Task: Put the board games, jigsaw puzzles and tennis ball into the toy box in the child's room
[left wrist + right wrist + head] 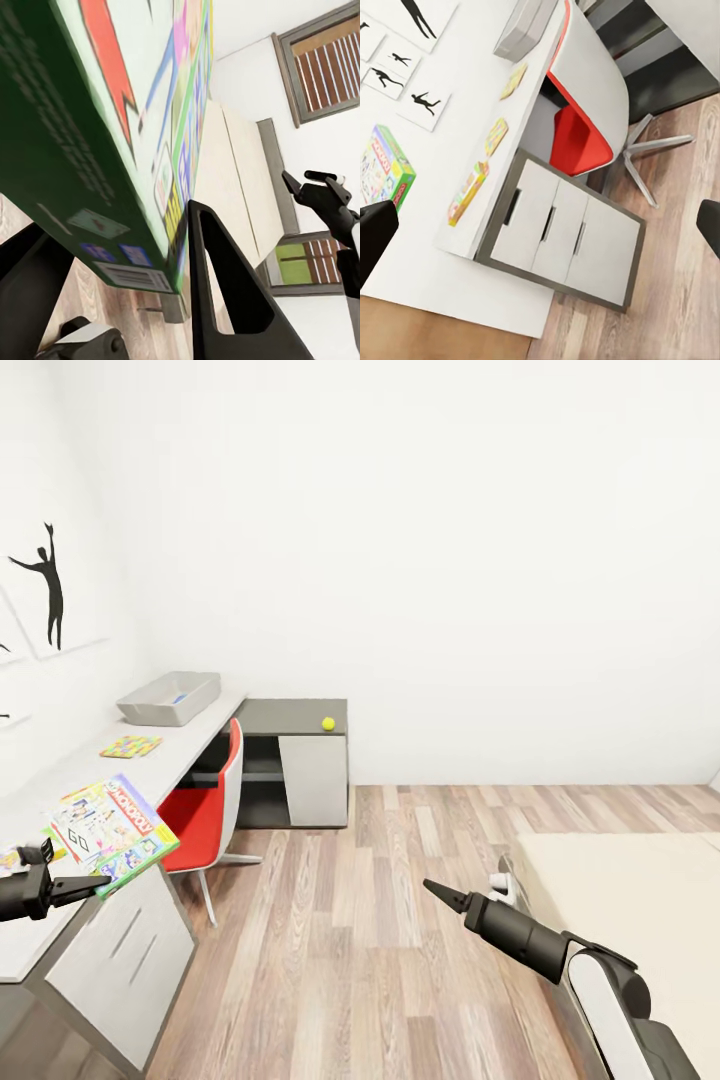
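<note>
My left gripper [85, 885] is shut on a board game [112, 830], a white box with a red logo and green edges, held tilted above the table's [60, 775] near end. From the left wrist the box [112, 135] sits between the fingers [225, 292]. The grey toy box [170, 698] stands at the table's far end with something blue inside. A jigsaw puzzle [131, 745] lies before it. Both puzzles [515, 80] [496, 136] and another board game [469, 193] lie along the tabletop. The tennis ball [328, 723] rests on the dark corner section. My right gripper [440, 893] is open over the floor.
A red and white swivel chair [205, 810] is tucked under the table beside the white drawers [120, 950]. The bed [640, 900] lies at the right. Wood plank floor [380, 920] stretches between them. Black silhouette prints [48, 585] hang on the left wall.
</note>
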Available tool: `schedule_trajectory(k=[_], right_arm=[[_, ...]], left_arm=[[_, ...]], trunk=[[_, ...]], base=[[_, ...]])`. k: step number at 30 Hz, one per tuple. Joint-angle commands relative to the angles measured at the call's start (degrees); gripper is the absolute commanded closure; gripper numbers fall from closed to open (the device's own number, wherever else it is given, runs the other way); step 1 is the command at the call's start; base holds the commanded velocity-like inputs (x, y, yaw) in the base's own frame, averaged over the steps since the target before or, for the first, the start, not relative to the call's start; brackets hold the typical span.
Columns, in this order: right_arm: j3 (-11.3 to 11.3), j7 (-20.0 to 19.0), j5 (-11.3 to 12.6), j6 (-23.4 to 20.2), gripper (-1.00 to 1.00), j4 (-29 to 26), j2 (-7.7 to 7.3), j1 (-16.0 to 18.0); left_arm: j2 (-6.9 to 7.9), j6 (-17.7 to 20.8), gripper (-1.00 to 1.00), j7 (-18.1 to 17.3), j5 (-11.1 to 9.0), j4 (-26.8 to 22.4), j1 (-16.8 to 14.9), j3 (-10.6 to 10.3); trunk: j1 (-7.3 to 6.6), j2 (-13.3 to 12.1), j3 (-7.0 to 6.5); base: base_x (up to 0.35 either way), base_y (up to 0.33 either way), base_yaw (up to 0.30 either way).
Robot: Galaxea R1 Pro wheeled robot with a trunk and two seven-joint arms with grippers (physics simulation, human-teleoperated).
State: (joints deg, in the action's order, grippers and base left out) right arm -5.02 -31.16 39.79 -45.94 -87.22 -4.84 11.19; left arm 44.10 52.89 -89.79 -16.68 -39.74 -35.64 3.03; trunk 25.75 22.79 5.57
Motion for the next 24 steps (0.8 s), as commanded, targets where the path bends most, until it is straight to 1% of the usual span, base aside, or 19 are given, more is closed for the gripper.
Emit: schedule_trajectory(k=[1,7,9,11,15,18,24], right_arm=[[-0.1,-0.1,0.1,-0.4,-1.00,0.1,0.01,0.1],[-0.1,0.0,0.0,-0.3,-1.00,0.5,0.01,0.1],[-0.2,0.0,0.0,-0.3,-1.00,0.5,0.01,0.1],[-0.2,-0.1,0.1,-0.4,-1.00,0.6,0.01,0.1],[-0.2,-0.2,0.2,-0.4,-1.00,0.4,0.04,0.1],[-0.2,-0.1,0.2,-0.4,-1.00,0.2,0.08,0.1],[-0.2,-0.1,0.2,-0.4,-1.00,0.1,0.03,0.1]], left_arm=[[0.02,0.6,1.00,-0.2,0.0,0.0,0.0,0.0],[0.02,0.6,1.00,-0.2,-0.1,0.2,0.0,0.2],[0.02,0.6,1.00,-0.2,-0.1,0.2,0.0,0.5],[0.02,0.6,1.00,-0.2,-0.1,0.2,0.0,1.4],[0.02,0.5,1.00,-0.2,0.0,0.3,0.0,2.7],[0.02,0.5,1.00,-0.2,0.0,0.3,0.0,3.1],[0.02,0.4,1.00,-0.2,0.0,0.3,0.0,3.2]], trunk=[[0.04,0.1,0.13],[0.04,0.1,0.13],[0.04,0.1,0.13],[0.04,0.1,0.13],[0.04,0.1,0.13],[0.04,0.1,0.13],[0.04,0.1,0.13]], base=[[0.000,0.000,0.023],[0.001,0.000,0.007],[0.032,0.000,0.002],[0.145,0.000,0.001],[0.260,0.000,0.000],[0.307,0.000,0.000],[0.321,0.000,0.000]])
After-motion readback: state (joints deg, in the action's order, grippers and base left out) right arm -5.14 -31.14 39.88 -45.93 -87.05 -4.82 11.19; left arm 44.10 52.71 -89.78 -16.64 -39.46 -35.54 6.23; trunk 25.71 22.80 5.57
